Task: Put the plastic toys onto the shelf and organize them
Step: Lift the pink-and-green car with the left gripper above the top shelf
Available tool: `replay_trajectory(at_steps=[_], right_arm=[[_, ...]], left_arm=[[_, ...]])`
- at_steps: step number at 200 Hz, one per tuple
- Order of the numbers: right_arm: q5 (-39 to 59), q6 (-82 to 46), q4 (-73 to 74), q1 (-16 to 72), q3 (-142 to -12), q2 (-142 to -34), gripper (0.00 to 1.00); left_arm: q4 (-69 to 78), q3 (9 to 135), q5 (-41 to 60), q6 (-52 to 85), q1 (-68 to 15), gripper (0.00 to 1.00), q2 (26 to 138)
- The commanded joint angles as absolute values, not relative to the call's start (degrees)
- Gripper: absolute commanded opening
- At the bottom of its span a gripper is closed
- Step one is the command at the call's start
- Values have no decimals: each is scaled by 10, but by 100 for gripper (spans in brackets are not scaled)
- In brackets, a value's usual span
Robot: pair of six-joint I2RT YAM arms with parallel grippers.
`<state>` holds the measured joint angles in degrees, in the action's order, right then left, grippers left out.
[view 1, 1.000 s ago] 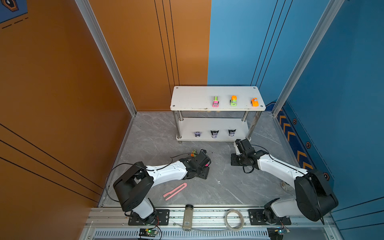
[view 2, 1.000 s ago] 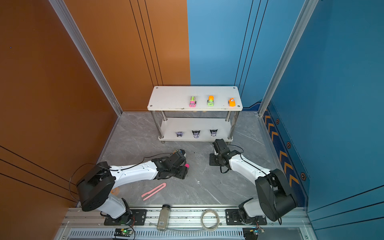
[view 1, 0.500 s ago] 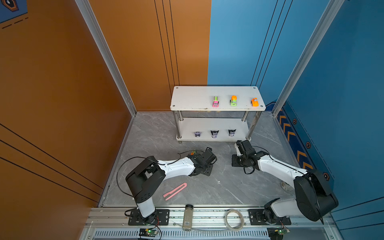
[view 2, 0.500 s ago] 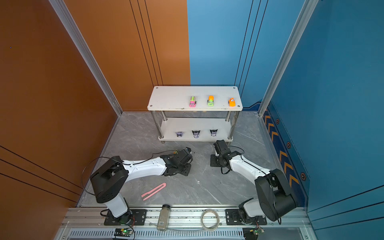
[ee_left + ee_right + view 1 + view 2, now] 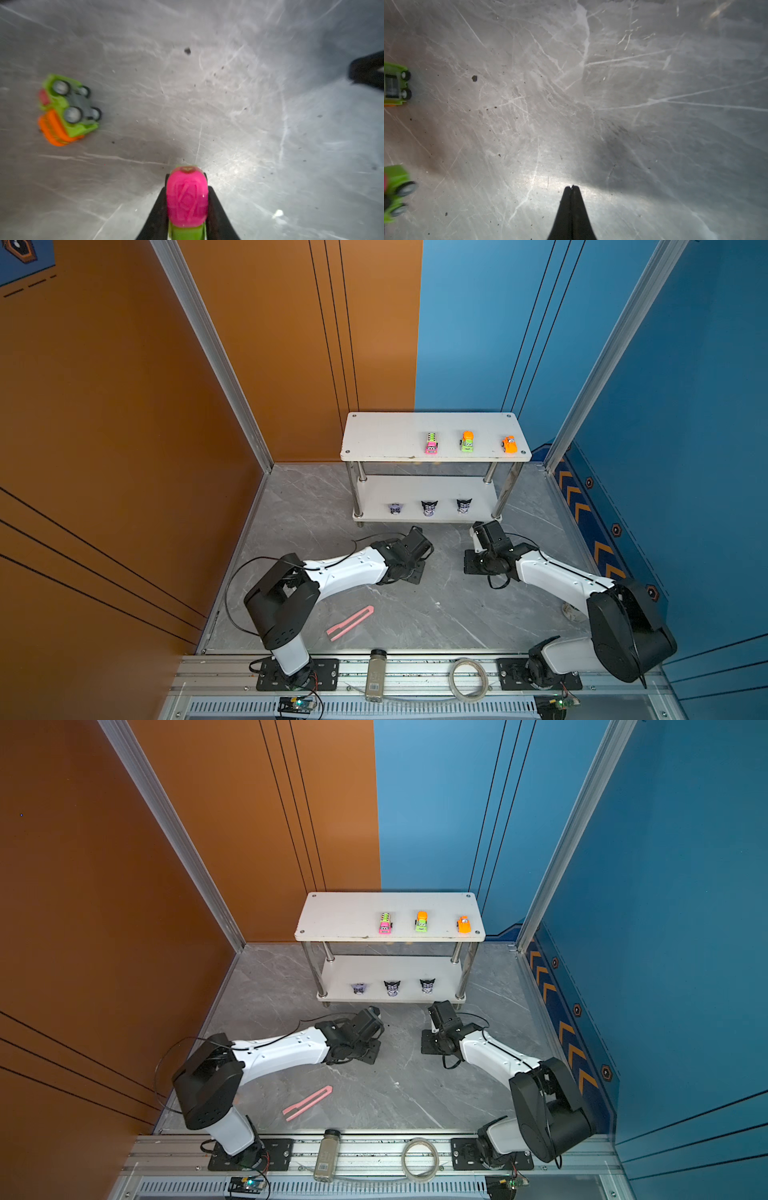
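The white two-tier shelf (image 5: 386, 435) stands at the back. Its top board carries a pink car (image 5: 431, 443), a green car (image 5: 467, 441) and an orange car (image 5: 509, 444). Three purple-black figurines (image 5: 429, 507) line the lower tier. Low over the floor in front of the shelf, my left gripper (image 5: 187, 182) is shut on a pink and green toy car (image 5: 187, 199). Another green and orange car (image 5: 66, 110) lies tipped over on the floor beside it, wheels showing. My right gripper (image 5: 572, 188) is shut and empty, close to the floor.
A long pink strip (image 5: 350, 622) lies on the floor near the front. On the front rail lie a grey bottle (image 5: 376, 674) and a coiled cable (image 5: 467, 678). Both wrists hover just ahead of the shelf's chrome legs (image 5: 510, 485).
The left arm has swung toward the middle and its jaws have closed onto the pink and green car. The right arm has stayed where it was.
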<state>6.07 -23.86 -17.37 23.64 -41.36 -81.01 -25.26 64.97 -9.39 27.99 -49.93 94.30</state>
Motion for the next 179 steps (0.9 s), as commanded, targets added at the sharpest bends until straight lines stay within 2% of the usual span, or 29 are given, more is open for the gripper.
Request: replay_trajectory(at_steps=[1, 38, 87, 137, 179], right_arm=[[71, -236, -159, 233, -402, -802, 0], [90, -246, -118, 233, -379, -818, 0], [113, -251, -55, 234, -353, -858, 0], [126, -256, -43, 236, -354, -876, 0], [113, -253, -50, 236, -352, -864, 0]], left_arm=[[-355, 748, -164, 257, -478, 21, 864], [-394, 907, -280, 179, -476, 20, 820], [-401, 1139, -364, 60, -470, 19, 916], [-499, 1394, -351, 41, -433, 20, 1099], [-512, 1448, -332, 64, -409, 20, 1151]])
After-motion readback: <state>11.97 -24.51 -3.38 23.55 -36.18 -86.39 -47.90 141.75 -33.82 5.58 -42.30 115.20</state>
